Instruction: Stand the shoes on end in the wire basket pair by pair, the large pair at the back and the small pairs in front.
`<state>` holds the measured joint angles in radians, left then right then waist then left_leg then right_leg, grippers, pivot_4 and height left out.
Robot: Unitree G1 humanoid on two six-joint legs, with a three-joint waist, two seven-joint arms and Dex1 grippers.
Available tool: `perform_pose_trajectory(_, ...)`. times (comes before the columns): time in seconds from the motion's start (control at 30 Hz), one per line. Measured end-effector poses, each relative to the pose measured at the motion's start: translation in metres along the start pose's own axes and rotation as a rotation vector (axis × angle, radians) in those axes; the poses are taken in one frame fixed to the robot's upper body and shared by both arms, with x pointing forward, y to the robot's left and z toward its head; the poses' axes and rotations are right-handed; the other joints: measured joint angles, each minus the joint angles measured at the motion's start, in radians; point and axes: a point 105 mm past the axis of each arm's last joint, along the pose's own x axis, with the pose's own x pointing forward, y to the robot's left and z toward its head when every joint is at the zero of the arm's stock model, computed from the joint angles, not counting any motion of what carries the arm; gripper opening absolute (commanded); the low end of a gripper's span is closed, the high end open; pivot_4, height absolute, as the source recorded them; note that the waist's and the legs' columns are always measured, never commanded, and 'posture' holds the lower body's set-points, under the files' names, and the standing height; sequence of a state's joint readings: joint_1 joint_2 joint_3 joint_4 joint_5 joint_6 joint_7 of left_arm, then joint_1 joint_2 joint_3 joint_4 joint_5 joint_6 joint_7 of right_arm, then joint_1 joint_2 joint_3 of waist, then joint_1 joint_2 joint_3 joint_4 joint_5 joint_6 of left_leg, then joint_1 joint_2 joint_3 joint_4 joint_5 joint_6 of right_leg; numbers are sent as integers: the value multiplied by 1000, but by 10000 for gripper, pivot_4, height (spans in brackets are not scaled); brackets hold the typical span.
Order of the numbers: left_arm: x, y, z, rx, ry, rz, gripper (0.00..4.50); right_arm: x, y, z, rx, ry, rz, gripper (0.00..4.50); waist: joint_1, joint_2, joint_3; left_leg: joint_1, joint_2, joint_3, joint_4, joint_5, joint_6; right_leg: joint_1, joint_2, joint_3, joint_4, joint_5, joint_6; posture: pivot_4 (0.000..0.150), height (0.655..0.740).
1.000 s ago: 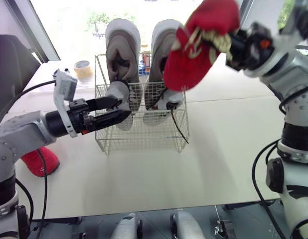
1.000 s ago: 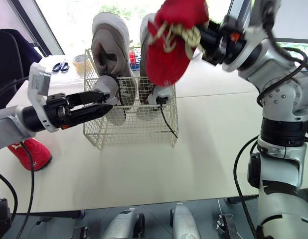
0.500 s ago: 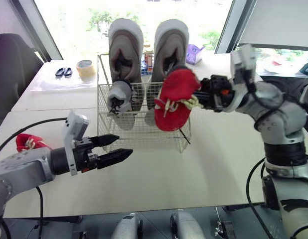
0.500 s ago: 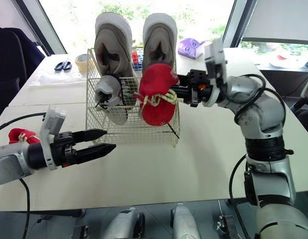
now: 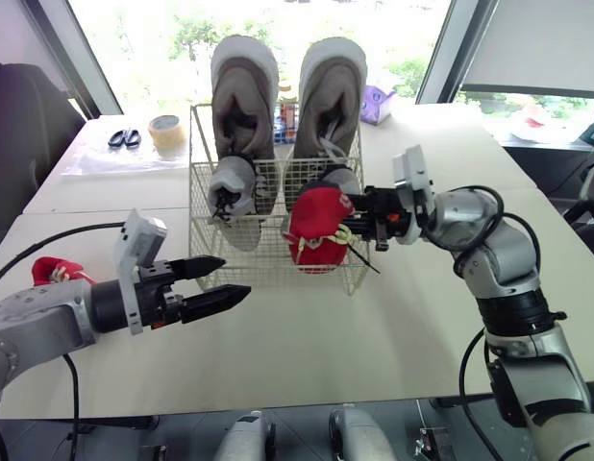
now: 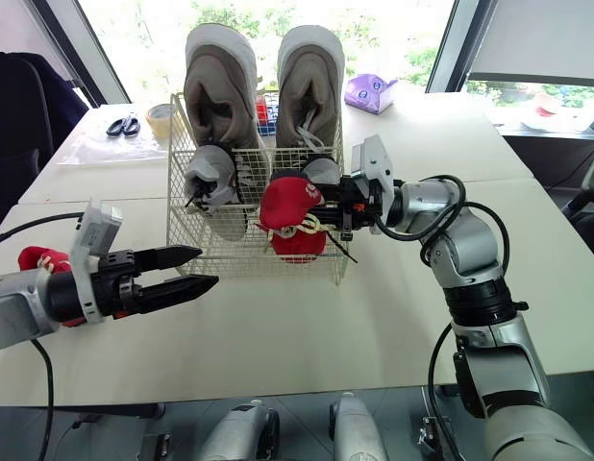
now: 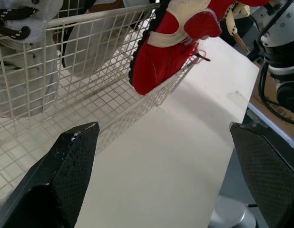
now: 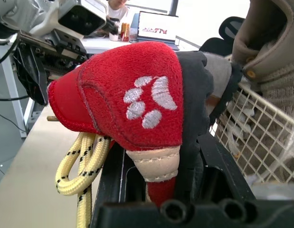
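The wire basket (image 5: pixel 212 252) stands mid-table. Two large grey shoes (image 5: pixel 242 96) (image 5: pixel 329 91) stand on end at its back. A small grey shoe (image 5: pixel 230 187) stands in front on the left, and another (image 5: pixel 337 178) peeks out behind the red shoe. My right gripper (image 5: pixel 355 216) is shut on a small red shoe (image 5: pixel 316 229) with yellow laces, toe down inside the basket's front right (image 7: pixel 171 42). My left gripper (image 5: pixel 230 277) hovers open and empty in front of the basket's left side. A second red shoe (image 5: pixel 49 271) lies on the table at the far left.
Scissors (image 5: pixel 117 138) and a tape roll (image 5: pixel 163 129) lie at the back left, on a clear sheet. A purple pack (image 5: pixel 377 101) sits behind the basket on the right. A black lace (image 5: pixel 362 259) trails out of the basket's front right corner.
My right arm has brought the red shoe down from above the basket into its front right. My left gripper has pulled back from the basket toward the table's front left.
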<state>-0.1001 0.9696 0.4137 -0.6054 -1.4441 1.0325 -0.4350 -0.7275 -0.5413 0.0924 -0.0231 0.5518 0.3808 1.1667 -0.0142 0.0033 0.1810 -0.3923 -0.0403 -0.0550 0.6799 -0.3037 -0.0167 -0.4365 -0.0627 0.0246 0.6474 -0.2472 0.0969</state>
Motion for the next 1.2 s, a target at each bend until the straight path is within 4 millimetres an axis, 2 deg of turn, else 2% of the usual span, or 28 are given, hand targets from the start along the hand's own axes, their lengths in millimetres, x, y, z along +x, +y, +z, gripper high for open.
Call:
perform_pose_trajectory(0.07,0,1,0,0,0,5,44804,-1,0,-7,20,5,-9,5577,0,0,0,0,0,0,0,0,0,0,0,0,0,0,0,1500,7400)
perform_pose_trajectory(0.13,-1,3,0,-1,1,13,45000,-1,0,-7,19,9,-11,15468,0,0,0,0,0,0,0,0,0,0,0,0,0,0,0,1500,7400)
perform_pose_trajectory(0.17,-1,4,0,-4,0,16,45000,-1,1,-8,19,9,-9,18464,0,0,0,0,0,0,0,0,0,0,0,0,0,0,0,1500,7400)
perform_pose_trajectory(0.33,-2,5,-2,-9,5,9,45000,-5,3,-14,48,29,-12,43445,1,0,0,0,0,0,0,0,1,0,0,0,0,0,0,1500,7400)
perform_pose_trajectory(0.53,-5,8,-6,-9,37,14,45000,-14,12,8,10,57,1,43445,1,0,0,0,0,0,0,-1,1,0,0,0,0,0,0,1500,7400)
perform_pose_trajectory(0.87,-8,15,-8,-11,43,21,45000,-14,26,30,-7,60,42,43445,1,0,0,0,0,0,0,-1,1,0,0,0,0,0,0,1500,7400)
perform_pose_trajectory(1.07,-6,19,-7,-7,24,24,45000,-13,28,15,-42,141,76,43445,1,0,0,0,0,0,0,-1,1,0,0,0,0,0,0,1500,7400)
perform_pose_trajectory(1.2,-7,20,-8,-5,21,29,45000,-19,25,4,-88,233,95,43445,2,0,0,1,0,0,0,-1,1,2,-1,-1,-1,0,0,1500,7400)
